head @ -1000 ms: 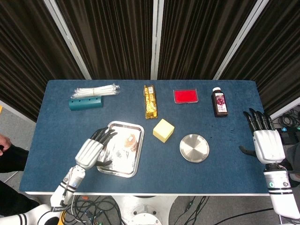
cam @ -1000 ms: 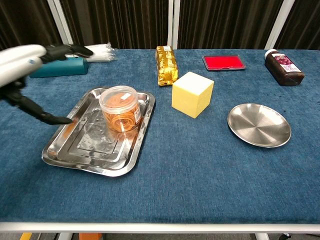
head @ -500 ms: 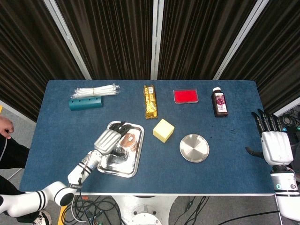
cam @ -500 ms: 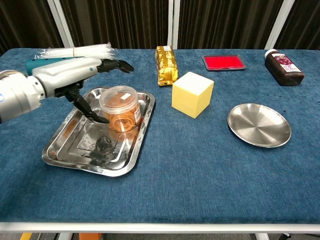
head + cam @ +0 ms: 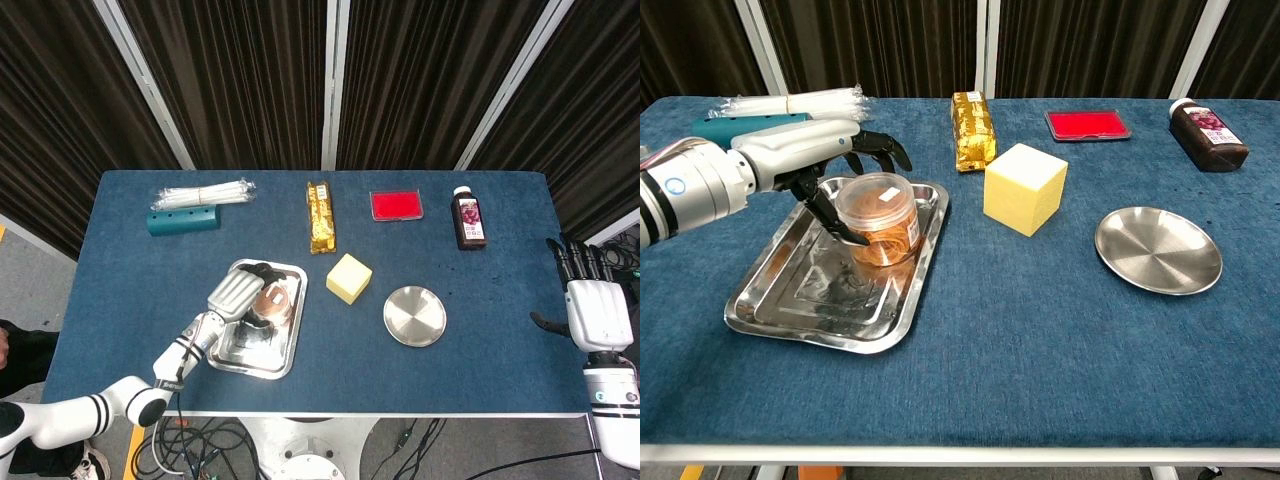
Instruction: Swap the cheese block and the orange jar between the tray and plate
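Left robot hand (image 5: 825, 160) curls around orange jar (image 5: 878, 218) in tray (image 5: 780, 300), grip uncertain. Right robot hand (image 5: 595, 310) open, empty. Cheese block (image 5: 1024, 188) on worktop (image 5: 1040, 330).

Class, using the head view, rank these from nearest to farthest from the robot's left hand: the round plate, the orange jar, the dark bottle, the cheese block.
1. Orange jar, in the tray, right at the left hand.
2. Cheese block, mid-table, right of the tray.
3. Round plate, further right.
4. Dark bottle, far right corner.

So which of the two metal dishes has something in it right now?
The rectangular tray on the left: it holds the orange jar, with the left hand around it. The round plate is bare.
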`<state>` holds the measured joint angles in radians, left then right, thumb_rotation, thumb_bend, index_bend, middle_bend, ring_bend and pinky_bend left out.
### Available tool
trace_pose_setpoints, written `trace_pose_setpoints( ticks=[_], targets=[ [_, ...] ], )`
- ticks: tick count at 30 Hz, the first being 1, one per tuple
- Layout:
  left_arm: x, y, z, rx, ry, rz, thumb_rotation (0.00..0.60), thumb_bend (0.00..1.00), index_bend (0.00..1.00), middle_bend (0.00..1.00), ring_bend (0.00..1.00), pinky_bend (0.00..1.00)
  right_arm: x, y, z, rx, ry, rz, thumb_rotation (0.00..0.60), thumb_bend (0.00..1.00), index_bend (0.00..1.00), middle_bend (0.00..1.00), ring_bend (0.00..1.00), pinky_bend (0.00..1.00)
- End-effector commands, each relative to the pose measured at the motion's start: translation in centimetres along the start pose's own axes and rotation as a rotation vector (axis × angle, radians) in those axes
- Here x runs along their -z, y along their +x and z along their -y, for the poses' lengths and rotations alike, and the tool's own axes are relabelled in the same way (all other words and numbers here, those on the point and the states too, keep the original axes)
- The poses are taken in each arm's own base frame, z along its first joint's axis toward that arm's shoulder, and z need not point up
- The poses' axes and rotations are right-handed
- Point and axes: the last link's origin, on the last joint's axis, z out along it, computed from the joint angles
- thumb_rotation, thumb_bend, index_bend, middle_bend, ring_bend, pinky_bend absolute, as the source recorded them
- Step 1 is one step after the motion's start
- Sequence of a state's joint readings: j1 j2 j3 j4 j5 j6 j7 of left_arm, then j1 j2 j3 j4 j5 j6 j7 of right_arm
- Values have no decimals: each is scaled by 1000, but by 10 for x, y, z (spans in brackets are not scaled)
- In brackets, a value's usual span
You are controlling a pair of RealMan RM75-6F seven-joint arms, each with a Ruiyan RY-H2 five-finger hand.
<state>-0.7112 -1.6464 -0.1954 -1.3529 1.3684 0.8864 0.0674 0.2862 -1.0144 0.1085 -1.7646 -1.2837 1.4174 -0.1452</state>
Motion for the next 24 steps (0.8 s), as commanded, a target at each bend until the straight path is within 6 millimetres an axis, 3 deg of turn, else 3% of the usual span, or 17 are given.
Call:
trace_pose_setpoints(
  ticks=[1, 7, 12, 19, 24],
  targets=[
    [-2, 2, -6, -3, -18, -18, 600, 127, 318, 399, 216, 319, 0, 0, -1, -2, -4, -1, 600, 0, 0, 0, 0, 0],
    [-2, 13, -33, 24, -97, -43, 600, 130, 383, 415, 234, 334, -2, 3, -9, -12, -26, -16, 600, 0, 0, 0, 0, 0],
    [-8, 12, -69, -1, -196, -32, 600, 130, 388, 415, 233, 334, -4, 6, -16, -36, -36, -20, 600, 0, 0, 0, 0, 0],
    [-23, -6, -116, 26, -289, -9, 600, 129, 383, 415, 234, 326, -4, 8, -29, -53, -69, -28, 600, 0, 0, 0, 0, 0],
    [-26, -25, -131, 37, -299, 8, 600, 128, 382, 415, 233, 323, -3, 9, -34, -60, -74, -27, 600, 0, 0, 0, 0, 0]
  ],
)
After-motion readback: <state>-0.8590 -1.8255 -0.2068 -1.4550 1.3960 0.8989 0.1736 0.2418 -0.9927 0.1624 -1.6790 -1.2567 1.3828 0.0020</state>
